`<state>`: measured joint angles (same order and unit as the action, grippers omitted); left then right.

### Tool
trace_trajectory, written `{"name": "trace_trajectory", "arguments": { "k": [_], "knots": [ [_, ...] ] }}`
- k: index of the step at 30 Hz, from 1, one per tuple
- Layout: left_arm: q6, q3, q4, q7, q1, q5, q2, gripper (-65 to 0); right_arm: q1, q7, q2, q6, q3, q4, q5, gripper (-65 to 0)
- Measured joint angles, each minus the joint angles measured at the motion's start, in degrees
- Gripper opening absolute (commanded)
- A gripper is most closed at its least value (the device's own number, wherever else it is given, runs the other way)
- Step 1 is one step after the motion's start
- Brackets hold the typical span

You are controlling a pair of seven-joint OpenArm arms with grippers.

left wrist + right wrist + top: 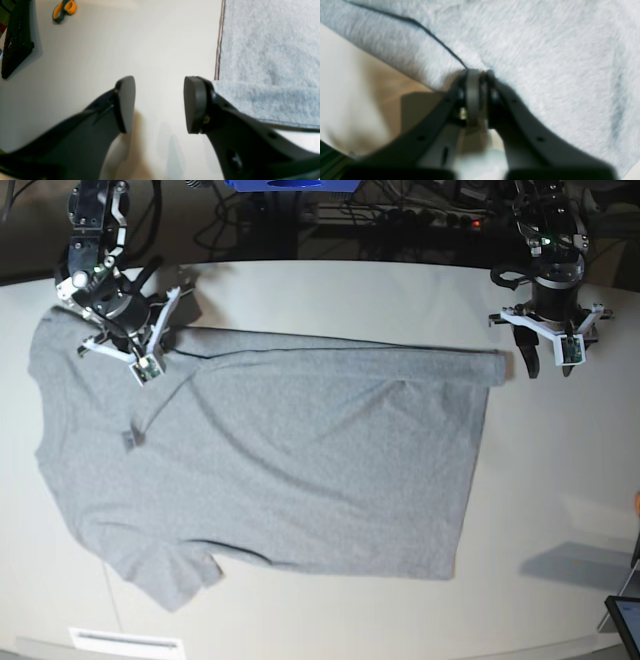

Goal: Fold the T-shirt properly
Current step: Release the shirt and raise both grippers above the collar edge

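Observation:
The grey T-shirt [280, 460] lies spread flat on the white table, plain side up. At its far left shoulder my right gripper [140, 358] is above the cloth. In the right wrist view this right gripper [477, 73] is nearly shut, above the T-shirt's edge where a dark seam line ends. My left gripper [548, 362] hovers just beyond the shirt's far right corner. In the left wrist view this left gripper [160, 105] is open over bare table, and the T-shirt [270, 50] hem lies beside its right finger.
Orange-handled scissors [64, 10] and a black perforated object [16, 37] lie on the table past the left gripper. A dark tablet corner [625, 615] shows at the near right edge. A white label strip [125, 642] sits at the near edge. Cables run behind the table.

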<state>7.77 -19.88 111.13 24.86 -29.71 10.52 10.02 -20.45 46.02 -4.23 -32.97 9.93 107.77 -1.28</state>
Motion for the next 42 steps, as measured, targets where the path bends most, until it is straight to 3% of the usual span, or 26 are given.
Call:
{"name": "trace_trajectory", "arguments": {
  "k": [16,22,28,30,33,39,42],
  "knots": [
    [0.0,0.0,0.0,0.0,0.0,0.0,0.0,-34.9,3.3,0.2,0.0,0.0,0.0,0.4,-0.1,-64.4],
    [0.0,0.0,0.0,0.0,0.0,0.0,0.0,-34.9,4.7,0.4,0.0,0.0,-3.1,0.4,-0.1,-64.1],
    [0.0,0.0,0.0,0.1,0.0,0.0,0.0,-34.9,3.3,2.1,0.2,0.0,-1.1,2.9,-0.2,-62.5],
    [0.0,0.0,0.0,0.2,0.0,0.0,0.0,-34.9,2.8,7.2,0.8,0.0,0.6,4.7,0.1,-60.5],
    [0.0,0.1,0.0,0.2,0.0,0.0,0.0,-34.9,2.7,6.9,0.8,0.0,2.3,4.6,-0.2,-56.6],
    [0.0,0.4,0.0,0.2,0.0,0.0,0.0,-34.9,1.5,7.1,1.7,0.0,2.7,4.5,-0.3,-32.5],
    [0.0,0.4,0.0,0.2,0.0,0.0,0.0,-34.9,1.7,7.0,2.8,0.0,2.8,4.5,-0.2,-29.7]
  ]
}}
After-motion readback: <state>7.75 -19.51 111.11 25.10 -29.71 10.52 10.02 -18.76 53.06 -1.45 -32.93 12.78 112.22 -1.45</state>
